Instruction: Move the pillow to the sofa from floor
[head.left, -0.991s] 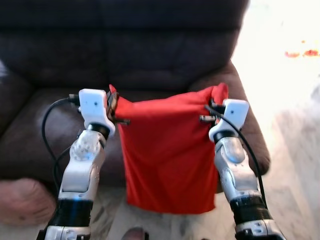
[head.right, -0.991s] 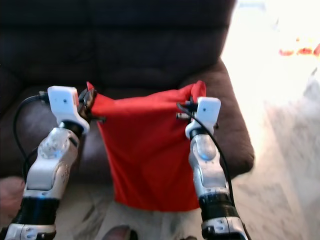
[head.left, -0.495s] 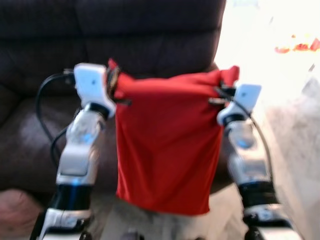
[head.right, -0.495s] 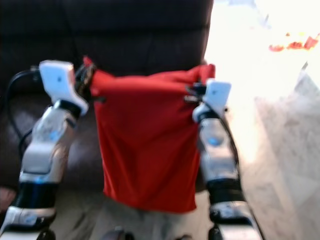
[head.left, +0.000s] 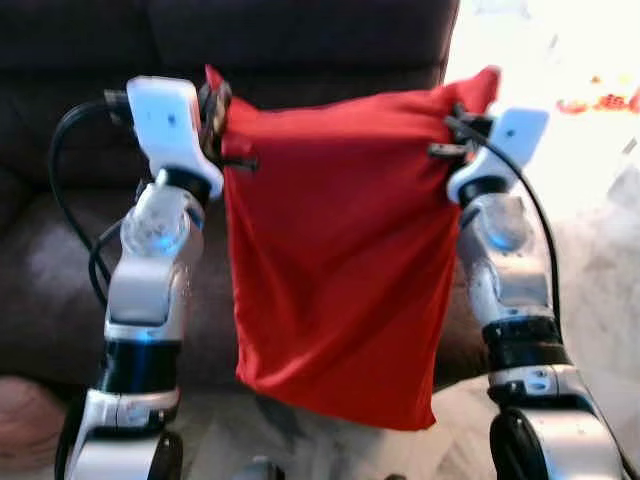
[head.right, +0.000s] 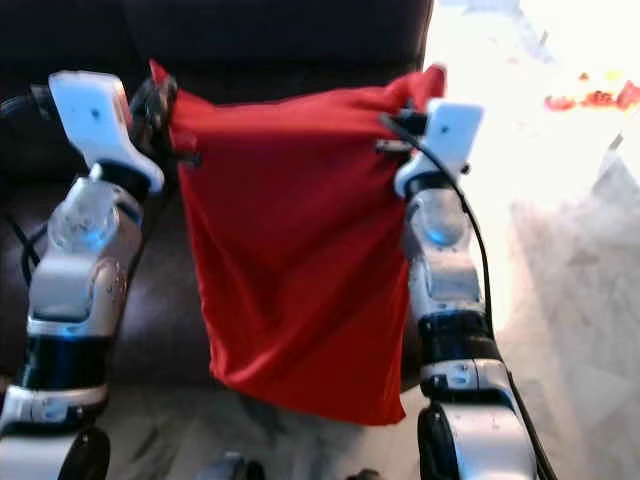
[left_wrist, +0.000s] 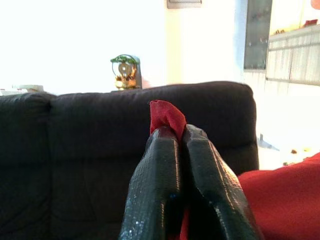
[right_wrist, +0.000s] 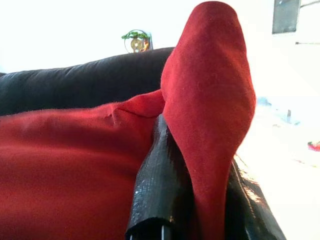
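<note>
A red pillow hangs flat between my two arms, clear of the floor, in front of the dark brown sofa. My left gripper is shut on its upper left corner; in the left wrist view the black fingers pinch a tuft of the red pillow. On the upper right corner my right gripper is shut, with the red pillow corner folded over its fingers. The pillow's lower edge hangs below the sofa seat front.
The sofa backrest rises behind the pillow, the seat cushion lies below my grippers. Pale marble floor spreads bright to the right. A pinkish brown mass sits low on the left. A small ornament stands behind the sofa.
Both arms have lifted the pillow higher, its top edge now up against the backrest. The camera has shifted and the sofa looks closer.
</note>
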